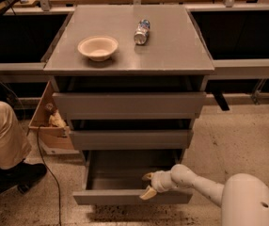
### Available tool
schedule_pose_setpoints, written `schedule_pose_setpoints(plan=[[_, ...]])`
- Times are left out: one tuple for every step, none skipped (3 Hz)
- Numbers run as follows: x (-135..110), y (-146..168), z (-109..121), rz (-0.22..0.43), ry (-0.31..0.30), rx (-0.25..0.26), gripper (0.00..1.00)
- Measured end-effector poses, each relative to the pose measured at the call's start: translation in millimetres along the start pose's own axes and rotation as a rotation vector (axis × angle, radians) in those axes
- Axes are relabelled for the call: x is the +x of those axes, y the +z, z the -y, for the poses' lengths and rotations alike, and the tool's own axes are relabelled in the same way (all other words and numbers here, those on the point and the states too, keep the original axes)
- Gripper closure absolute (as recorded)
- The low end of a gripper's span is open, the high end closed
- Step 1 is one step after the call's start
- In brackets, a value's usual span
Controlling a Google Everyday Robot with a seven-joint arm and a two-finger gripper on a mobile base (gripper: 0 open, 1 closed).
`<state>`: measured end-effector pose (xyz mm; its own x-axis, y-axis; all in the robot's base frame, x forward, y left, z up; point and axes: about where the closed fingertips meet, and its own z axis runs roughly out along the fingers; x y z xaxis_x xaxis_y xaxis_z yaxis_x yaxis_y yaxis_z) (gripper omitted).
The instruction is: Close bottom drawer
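The bottom drawer (125, 197) of the grey cabinet is pulled out, its shallow grey box open to view. Its flat front lies nearest me. My gripper (148, 184) sits at the front's top edge, right of the middle, with one pale finger (148, 192) over the front and the other (147, 176) inside the box. The jaws are spread across the front's edge. My white arm (205, 187) reaches in from the lower right.
A bowl (98, 47) and a lying can (141, 31) rest on the cabinet top (172, 46). The two upper drawers (130, 105) stick out slightly. A person's leg and shoe (5, 145) are at the left, beside a cardboard box (47, 121) and a floor cable.
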<state>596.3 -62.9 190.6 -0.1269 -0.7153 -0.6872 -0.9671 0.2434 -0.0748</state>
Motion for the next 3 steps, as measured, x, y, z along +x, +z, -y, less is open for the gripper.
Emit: schedule_pose_setpoints(plan=[[-2.9, 0.5, -1.0, 0.004, -0.001, -0.003, 0.73], [-11.4, 0.9, 11.3, 0.022, -0.025, 0.017, 0.61], [-21.1, -2.6, 23.7, 0.035, -0.048, 0.035, 0.38]])
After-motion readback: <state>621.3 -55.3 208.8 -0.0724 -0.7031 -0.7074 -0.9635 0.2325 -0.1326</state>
